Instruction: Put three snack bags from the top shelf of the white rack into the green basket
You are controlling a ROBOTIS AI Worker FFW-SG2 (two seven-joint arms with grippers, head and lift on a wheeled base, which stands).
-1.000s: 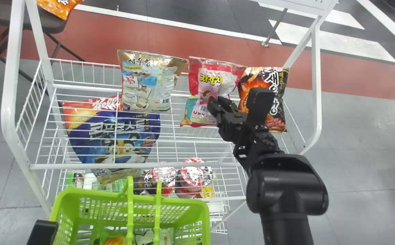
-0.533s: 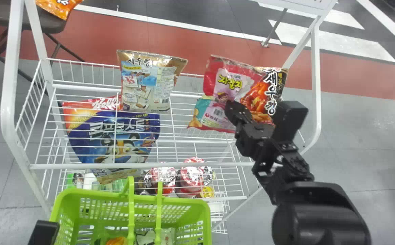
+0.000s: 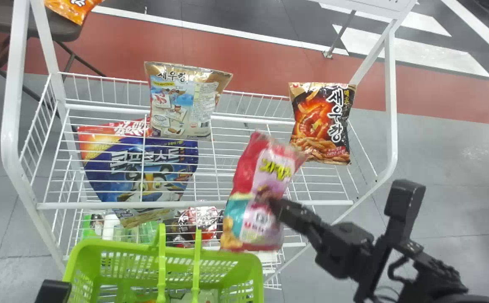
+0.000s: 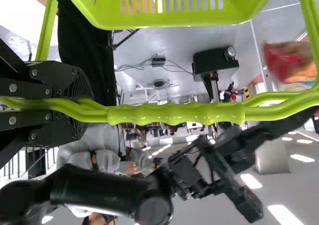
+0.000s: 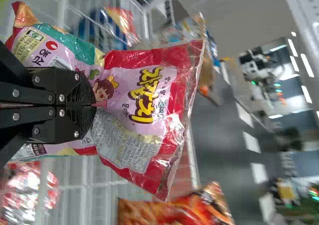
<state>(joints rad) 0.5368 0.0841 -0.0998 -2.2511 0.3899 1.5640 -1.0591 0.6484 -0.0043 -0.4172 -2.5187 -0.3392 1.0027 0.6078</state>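
Clamped shut on the middle of a puffy red-and-pink plastic snack bag (image 3: 265, 168) with the right gripper (image 5: 93, 105), holding it tilted in mid-air near the bright green slatted plastic basket (image 3: 118, 245), and closed round its ribbed handle (image 4: 174, 114) with the left gripper (image 4: 91, 109)! Looks light, soft, slippery, probably crushable inside: best pinched gently, right there at mid-body.

The black arm (image 4: 99, 187) has rounded housings (image 4: 154, 210) and silver screws (image 5: 16, 93).
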